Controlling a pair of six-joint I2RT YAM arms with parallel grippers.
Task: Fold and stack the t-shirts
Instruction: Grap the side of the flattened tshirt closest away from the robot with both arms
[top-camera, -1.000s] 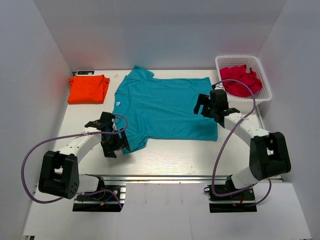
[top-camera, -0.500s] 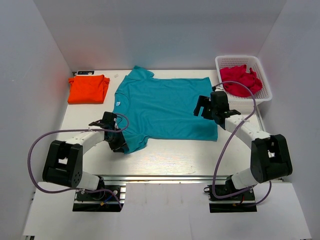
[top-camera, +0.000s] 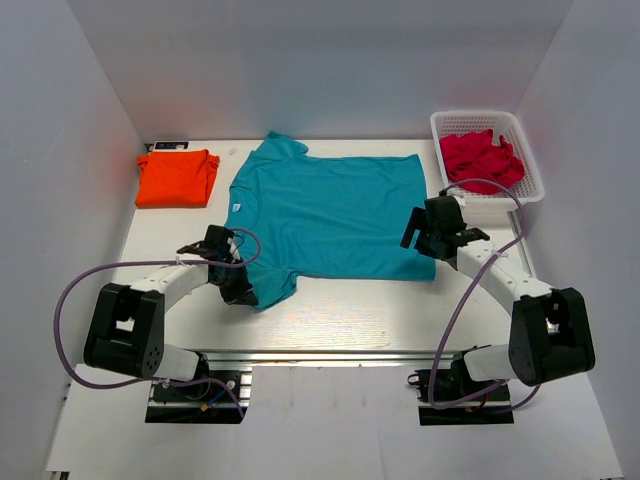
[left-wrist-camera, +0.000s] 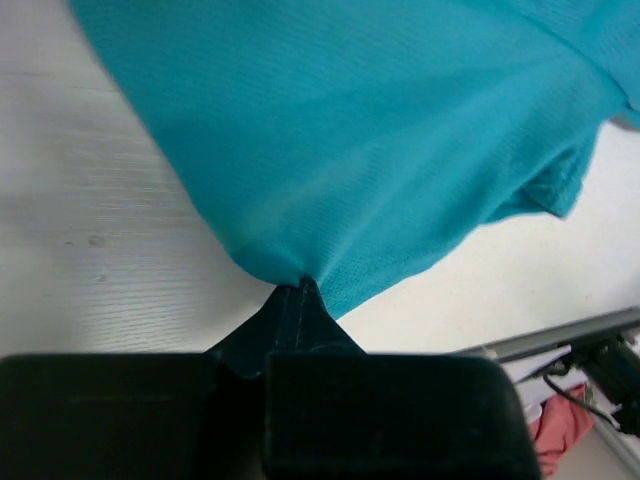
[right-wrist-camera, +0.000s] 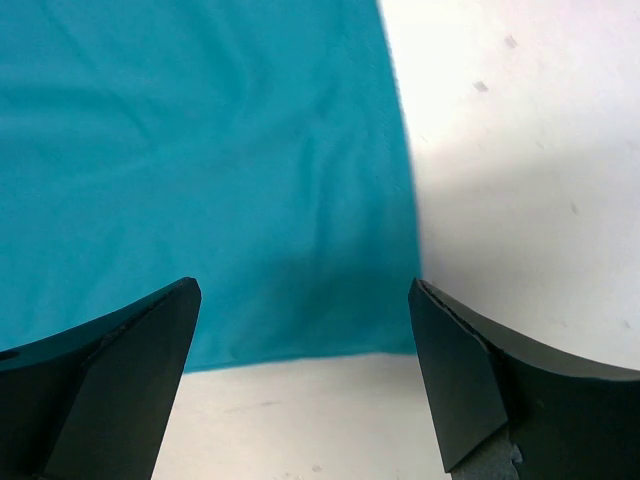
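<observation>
Pale tabletop (top-camera: 350, 320) carries the flat teal soft-fabric short-sleeved t-shirt (top-camera: 330, 215); left tool (left-wrist-camera: 300, 288) is pinched tight on its near sleeve (fabric puckers there), right tool (right-wrist-camera: 305, 288) hangs spread wide over the hem corner, seemingly not touching.

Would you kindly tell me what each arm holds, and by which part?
The left gripper pinches the teal t-shirt by its near sleeve's edge; the right gripper, fingers open above the hem corner, holds nothing.
</observation>
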